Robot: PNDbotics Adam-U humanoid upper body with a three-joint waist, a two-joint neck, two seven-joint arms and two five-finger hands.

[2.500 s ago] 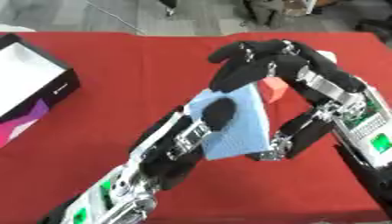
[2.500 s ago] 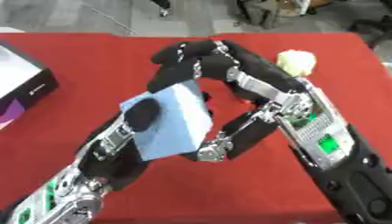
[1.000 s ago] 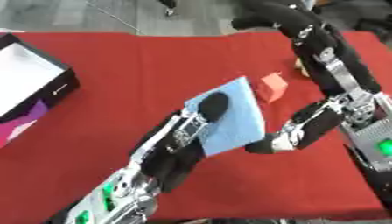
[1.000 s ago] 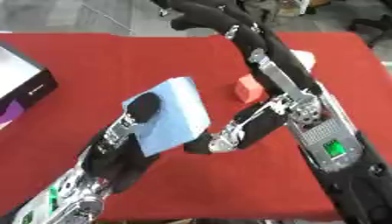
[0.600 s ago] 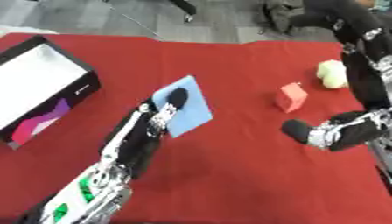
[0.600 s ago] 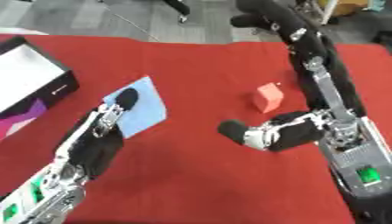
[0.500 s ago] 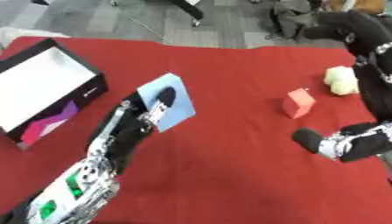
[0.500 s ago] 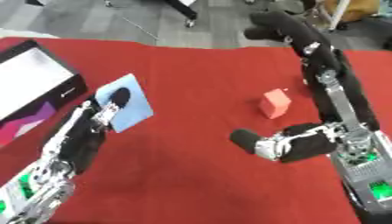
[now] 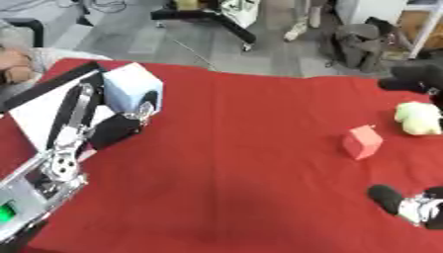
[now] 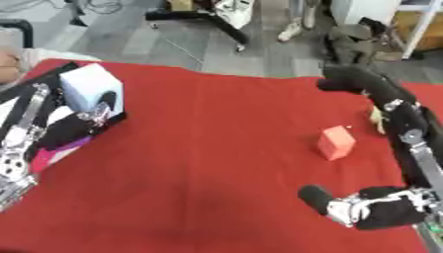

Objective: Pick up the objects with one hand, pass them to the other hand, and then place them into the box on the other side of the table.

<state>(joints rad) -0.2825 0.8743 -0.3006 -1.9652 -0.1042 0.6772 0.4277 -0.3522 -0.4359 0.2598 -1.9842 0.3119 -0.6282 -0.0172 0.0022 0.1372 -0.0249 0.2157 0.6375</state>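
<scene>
My left hand (image 9: 137, 112) is shut on a light blue block (image 9: 131, 88), with the thumb across its front face. It holds the block over the right edge of the black box with a white inside (image 9: 33, 111) at the table's left side. A pink block (image 9: 362, 142) stands on the red cloth at the right. Just beyond it lies a pale yellow-green soft thing (image 9: 418, 118). My right hand (image 10: 344, 78) hangs open above the table's right side, with its forearm running down to the lower right corner.
The red tablecloth (image 9: 234, 163) covers the whole table. Past its far edge is grey floor with black stand legs (image 9: 207, 17) and a dark bag (image 9: 362, 43). My right thumb (image 10: 363, 207) juts in over the near right of the table.
My left arm has swung left with the blue block, from mid-table to over the box. The right hand has moved only a little. The view has also shifted.
</scene>
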